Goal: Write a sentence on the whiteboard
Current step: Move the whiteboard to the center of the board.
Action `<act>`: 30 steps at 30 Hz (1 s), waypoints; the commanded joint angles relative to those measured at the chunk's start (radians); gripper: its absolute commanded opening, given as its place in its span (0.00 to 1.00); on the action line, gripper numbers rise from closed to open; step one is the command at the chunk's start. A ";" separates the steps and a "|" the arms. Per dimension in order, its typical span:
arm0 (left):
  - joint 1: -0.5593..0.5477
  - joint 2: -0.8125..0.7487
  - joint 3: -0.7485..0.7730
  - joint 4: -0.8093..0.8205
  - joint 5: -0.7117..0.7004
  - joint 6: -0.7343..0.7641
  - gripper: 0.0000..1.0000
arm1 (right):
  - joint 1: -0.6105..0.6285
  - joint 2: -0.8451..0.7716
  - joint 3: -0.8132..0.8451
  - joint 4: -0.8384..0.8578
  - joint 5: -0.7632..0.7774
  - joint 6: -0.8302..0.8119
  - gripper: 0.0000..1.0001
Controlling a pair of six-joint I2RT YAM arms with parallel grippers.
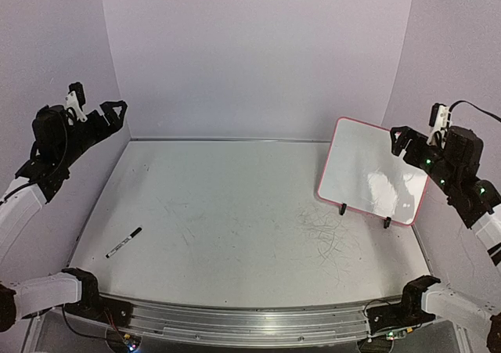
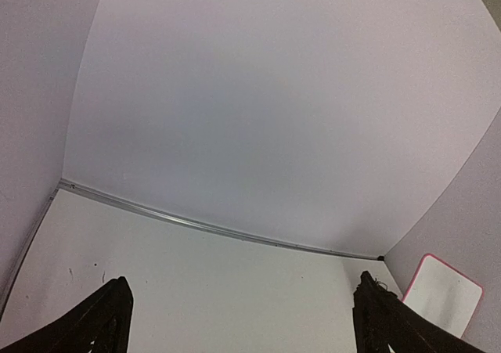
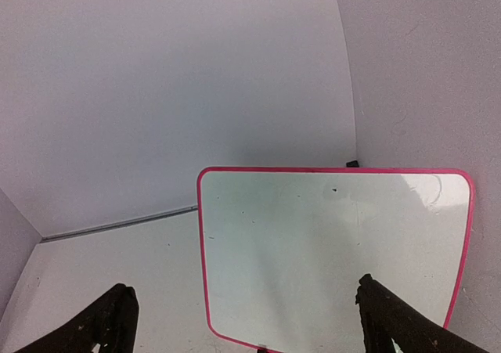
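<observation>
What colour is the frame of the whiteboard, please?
The frame is pinkish red, clearest in the right wrist view.

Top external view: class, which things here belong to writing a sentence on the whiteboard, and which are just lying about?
For the job: whiteboard; marker; left gripper and right gripper, both open.
Just lying about: nothing loose, only pen scribbles on the table.

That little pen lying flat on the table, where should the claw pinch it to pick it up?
Pinch the thin black-and-white marker pen around the middle of its barrel, coming straight down from above. It lies flat and slanted on the white tabletop, so the left claw should probably close across its narrow width.
</observation>
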 commanded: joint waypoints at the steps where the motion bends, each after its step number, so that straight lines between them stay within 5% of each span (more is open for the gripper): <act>1: 0.000 0.021 0.002 0.018 0.000 0.006 1.00 | 0.000 0.081 0.028 -0.027 -0.016 0.018 0.98; 11: -0.001 0.068 -0.004 0.019 0.064 -0.045 0.99 | 0.062 0.302 -0.004 -0.041 -0.156 0.069 0.98; 22: -0.002 0.135 -0.017 0.019 0.158 -0.111 0.99 | 0.129 0.598 -0.006 -0.062 0.085 0.320 0.98; 30: -0.004 0.150 -0.043 0.045 0.173 -0.139 0.99 | 0.187 0.724 -0.040 0.023 0.005 0.397 0.81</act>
